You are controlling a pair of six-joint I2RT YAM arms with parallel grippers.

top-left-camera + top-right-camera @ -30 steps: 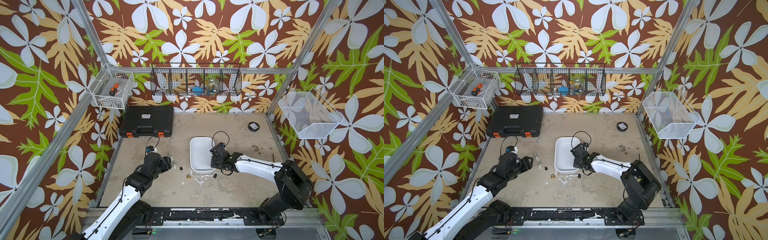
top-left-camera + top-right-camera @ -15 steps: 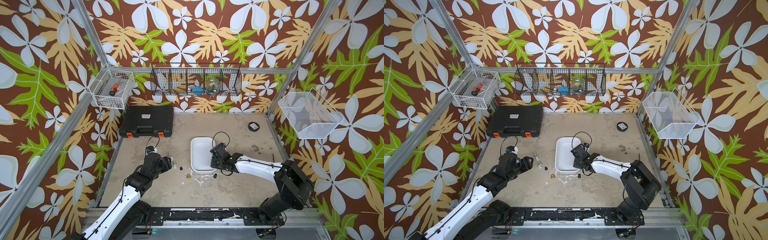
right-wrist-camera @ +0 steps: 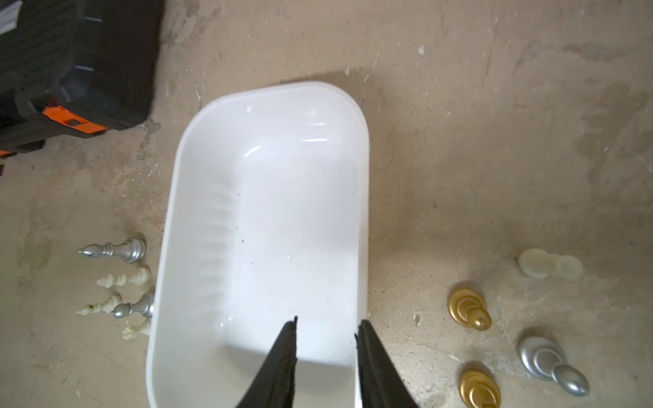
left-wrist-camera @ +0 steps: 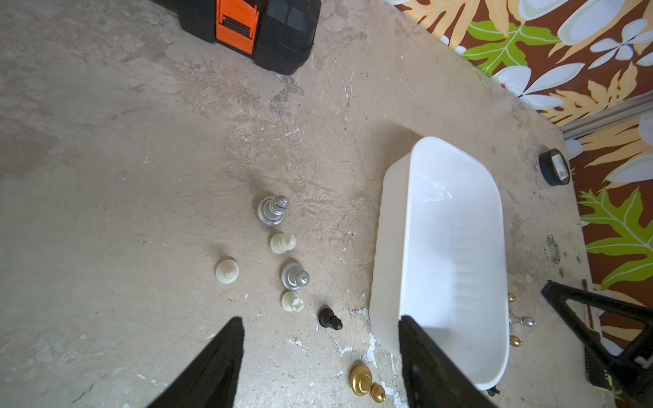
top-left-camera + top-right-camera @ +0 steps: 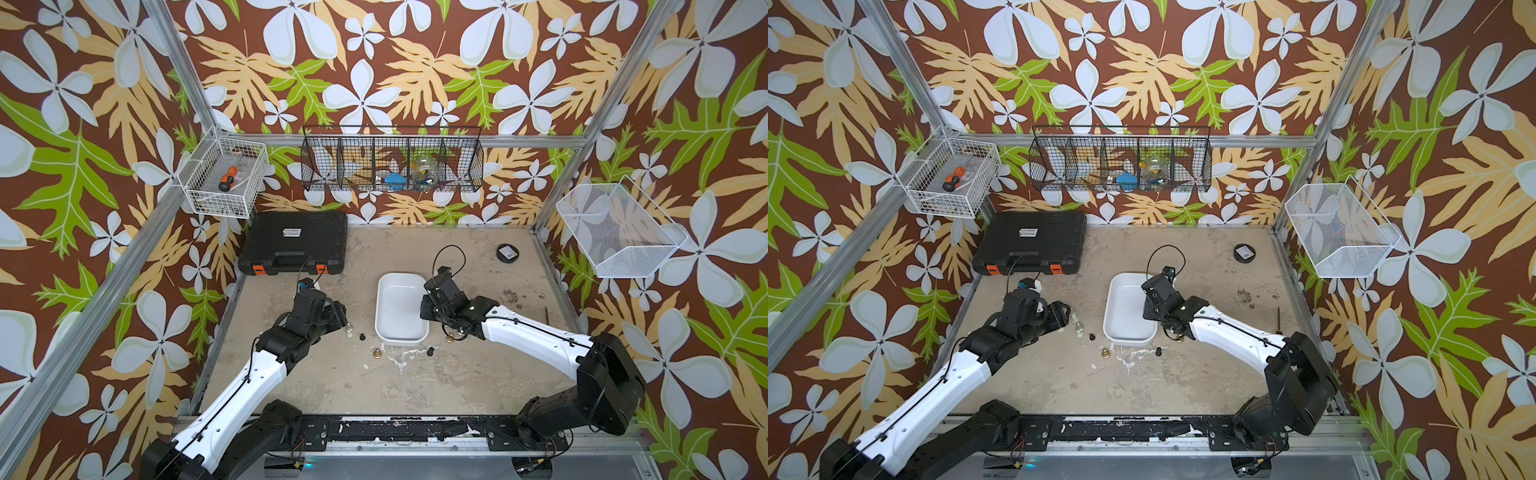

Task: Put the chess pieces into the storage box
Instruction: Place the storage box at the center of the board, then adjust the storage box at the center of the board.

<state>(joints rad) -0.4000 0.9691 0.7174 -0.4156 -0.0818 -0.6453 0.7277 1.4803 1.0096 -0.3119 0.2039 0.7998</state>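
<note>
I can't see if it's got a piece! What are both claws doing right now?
Left claw: open, holding nothing.
Right claw: open, empty, over the storage box.

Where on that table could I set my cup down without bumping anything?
Bare table lies behind the storage box, between the black case and the round black disc, and across the front, nearer than the gold piece. Crowded: chess pieces flank both long sides of the box.

The right gripper (image 3: 328, 320) has parted its jaws over the storage box (image 3: 208, 219).
</note>
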